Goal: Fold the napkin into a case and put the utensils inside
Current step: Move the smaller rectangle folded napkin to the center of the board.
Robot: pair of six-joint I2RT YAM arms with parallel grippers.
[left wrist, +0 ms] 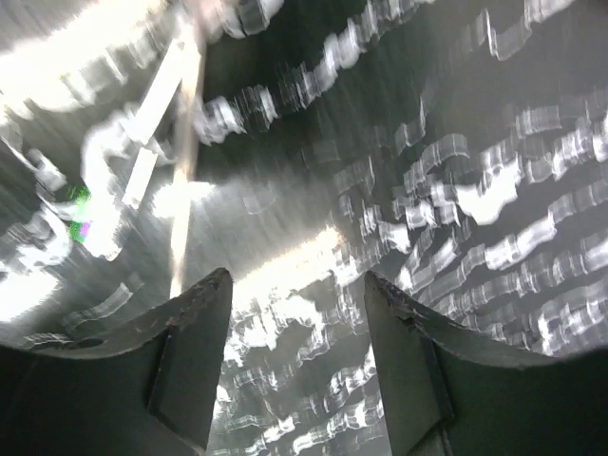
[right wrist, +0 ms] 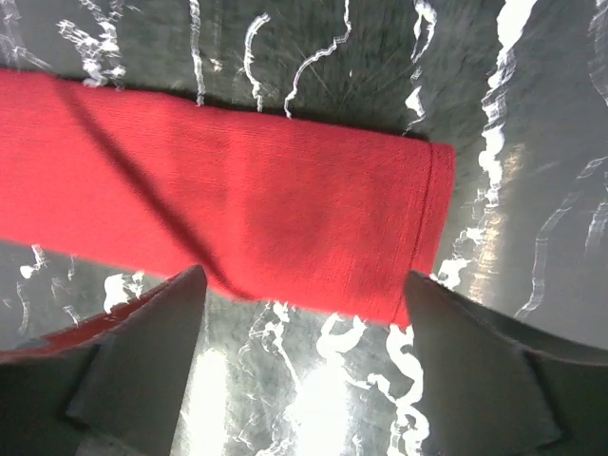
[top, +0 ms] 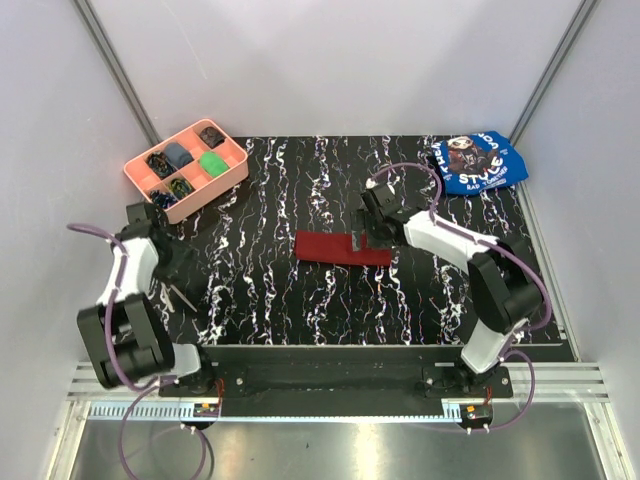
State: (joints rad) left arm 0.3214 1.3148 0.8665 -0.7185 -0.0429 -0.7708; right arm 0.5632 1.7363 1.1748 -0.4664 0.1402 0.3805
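Black marbled table [top: 300, 310] bears the case [top: 342, 248]; left fingers [left wrist: 190, 361] and right fingers [right wrist: 142, 351] both spread.

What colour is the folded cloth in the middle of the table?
The napkin is plain dark red, with no pattern. The right wrist view shows it best.

The top view looks down from high above the near edge onto the whole counter [top: 300, 310]. Each wrist view sits close over it, with the left pincer [left wrist: 296, 285] and right pincer [right wrist: 304, 280] along its lower edge. Right wrist and top views share the case [right wrist: 237, 199] (small from above).
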